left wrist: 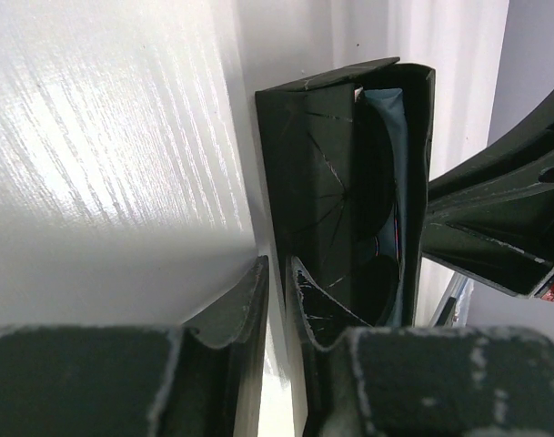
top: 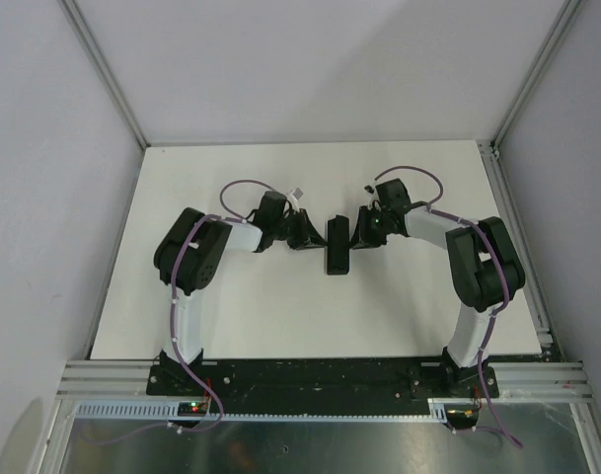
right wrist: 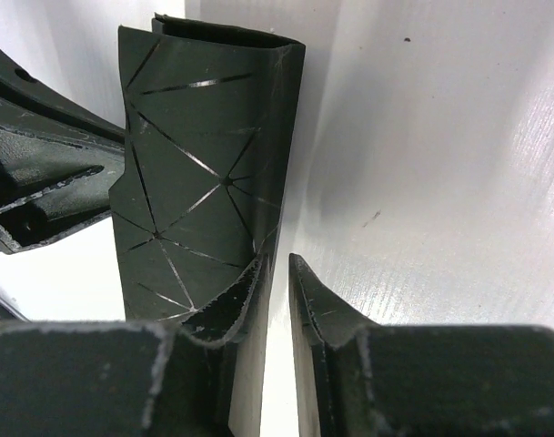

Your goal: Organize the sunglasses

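The black case (top: 337, 245) with thin triangle lines lies mid-table between both grippers. In the left wrist view the case (left wrist: 322, 173) stands partly open. Inside it I see a dark lens of the sunglasses (left wrist: 381, 205) and a light blue cloth (left wrist: 386, 105) behind it. My left gripper (left wrist: 278, 273) is nearly shut and empty, its right finger (left wrist: 317, 300) against the case's flap. My right gripper (right wrist: 275, 264) is nearly shut and empty, its left finger (right wrist: 245, 296) against the case's outer wall (right wrist: 204, 164). In the top view the left gripper (top: 305, 233) and right gripper (top: 363, 231) flank the case.
The white table (top: 280, 306) is walled by pale panels on three sides. The right gripper's body (left wrist: 495, 228) shows just beyond the case in the left wrist view, and the left gripper's body (right wrist: 40, 173) shows in the right wrist view.
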{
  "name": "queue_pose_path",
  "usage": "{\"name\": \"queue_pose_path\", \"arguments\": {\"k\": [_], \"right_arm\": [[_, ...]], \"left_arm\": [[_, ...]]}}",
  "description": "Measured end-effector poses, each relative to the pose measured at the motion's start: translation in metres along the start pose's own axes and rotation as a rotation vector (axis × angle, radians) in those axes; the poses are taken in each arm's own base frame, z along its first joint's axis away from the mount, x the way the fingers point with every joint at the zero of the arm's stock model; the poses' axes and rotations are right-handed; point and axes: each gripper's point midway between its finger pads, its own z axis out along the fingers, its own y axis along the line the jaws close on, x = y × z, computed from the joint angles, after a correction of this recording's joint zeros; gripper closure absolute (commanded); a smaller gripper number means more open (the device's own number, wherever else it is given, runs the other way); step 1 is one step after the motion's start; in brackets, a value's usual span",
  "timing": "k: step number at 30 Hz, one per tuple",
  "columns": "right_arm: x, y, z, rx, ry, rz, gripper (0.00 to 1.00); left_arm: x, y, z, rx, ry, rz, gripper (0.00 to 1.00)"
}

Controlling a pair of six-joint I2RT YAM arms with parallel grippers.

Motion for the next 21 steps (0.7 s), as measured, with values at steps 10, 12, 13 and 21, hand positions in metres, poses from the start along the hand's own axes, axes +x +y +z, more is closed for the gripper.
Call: {"name": "queue_pose_path", "arguments": {"k": [10,12,13,21], "right_arm": [[0.005,0.008,0.003,-0.009,0.009,-0.012,0.77],[0.007,0.007,0.003,-0.005,0.015,-0.009,0.76],[0.008,0.006,0.003,-0.003,0.018,-0.008,0.76],[0.005,-0.023,-0.005,0.028,0.012,0.065,0.74]], "left_arm": [[-0.001,0.001,0.0,-0.005,-0.006,0.0,0.81],[-0.001,0.001,0.0,-0.005,-0.007,0.0,0.82],[-0.001,0.001,0.0,-0.006,-0.007,0.001,0.81],[0.004,-0.004,0.003,0.002,0.005,0.01,0.82]]}}
